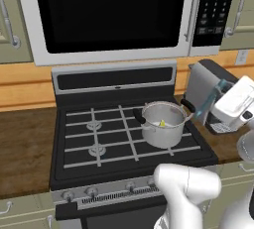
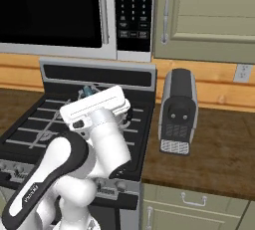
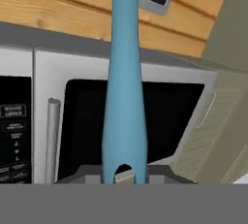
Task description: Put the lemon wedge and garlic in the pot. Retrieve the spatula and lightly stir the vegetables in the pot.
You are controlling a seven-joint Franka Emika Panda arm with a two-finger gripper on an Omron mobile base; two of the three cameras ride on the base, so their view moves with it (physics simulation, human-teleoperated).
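**Spatula in hand, stirring still ahead**

Spatula point(image 3: 124, 97) is the thing to watch: the slim light-blue tool sits clamped between the closed jaws of the gripper point(image 3: 124, 175), its handle running straight away from the hand toward the microwave point(image 3: 135, 121) overhead. From the left base view the same blue handle point(image 1: 211, 99) shows to the right of the pot point(image 1: 163, 123), in front of the grey coffee machine, with the white hand just beside it and well clear of the pot's rim.

Pot stands on the stove point(image 1: 99, 139), on the right-hand side, black side handle pointing right toward the coffee machine. Inside it, the lemon wedge point(image 1: 162, 123) shows as a small yellow spot on the pale floor. The garlic cannot be made out in the pot from here; it is either hidden by the steel wall or too pale against the inside to tell, and it shows nowhere on the stove around the pot either.

Judging by this, the loading step looks done for the lemon and probably for the garlic, and the retrieval of the tool is done as well. What is left is to carry the blade over to the pot, lower it inside, and give the vegetables a light stir.
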